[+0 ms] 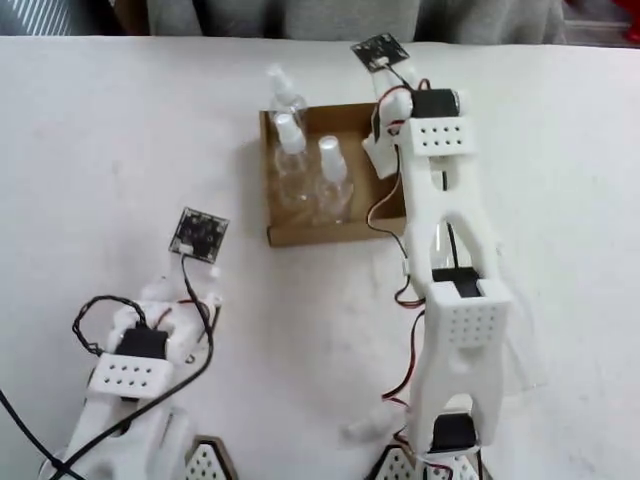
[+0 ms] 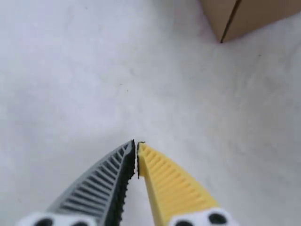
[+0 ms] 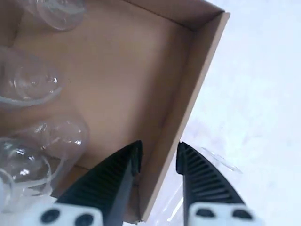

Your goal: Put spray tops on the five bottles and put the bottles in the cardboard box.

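Note:
The cardboard box lies at the table's middle. Clear bottles with white spray tops stand in its left half: one, another, and a third at the far left corner. My right gripper hangs at the box's right wall. In the right wrist view it is open, one finger inside the box and one outside, with clear bottles deeper inside. My left gripper rests near the table's front left. It is shut with nothing in it.
A corner of the box shows ahead of the left gripper. A small white piece lies by the right arm's base. Something thin and clear lies on the white table just outside the box wall. Bare table spreads left of the box.

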Controlling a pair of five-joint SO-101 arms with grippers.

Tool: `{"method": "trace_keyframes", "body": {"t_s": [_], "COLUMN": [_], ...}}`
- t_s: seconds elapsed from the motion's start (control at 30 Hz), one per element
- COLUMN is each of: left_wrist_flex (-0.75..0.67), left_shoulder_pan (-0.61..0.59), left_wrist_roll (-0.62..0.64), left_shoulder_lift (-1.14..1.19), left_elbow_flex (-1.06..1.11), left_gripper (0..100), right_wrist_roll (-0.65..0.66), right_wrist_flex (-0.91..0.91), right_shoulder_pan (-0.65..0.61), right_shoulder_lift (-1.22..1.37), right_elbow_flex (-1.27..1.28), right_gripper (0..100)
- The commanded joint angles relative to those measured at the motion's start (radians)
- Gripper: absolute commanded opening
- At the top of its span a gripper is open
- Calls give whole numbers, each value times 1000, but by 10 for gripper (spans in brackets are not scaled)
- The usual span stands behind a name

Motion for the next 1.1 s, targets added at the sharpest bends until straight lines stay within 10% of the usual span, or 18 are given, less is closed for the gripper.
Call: {"method": "trace_keyframes", "body": {"t_s": [0.0,1.07], "left_wrist_flex": [-28,-28], "left_shoulder_pan": [1,1], "left_wrist_roll": [-8,-8], "left_shoulder_lift": [-27,-27], "left_elbow_flex": [-5,-5], "left_gripper": [24,24], "right_wrist_roll": [-3,-8], "right_wrist_flex": [15,81], "right_shoulder_pan": [-8,31], "right_shoulder_lift": [-21,105], "right_elbow_flex": [-68,-241], "right_gripper": [105,105]}}
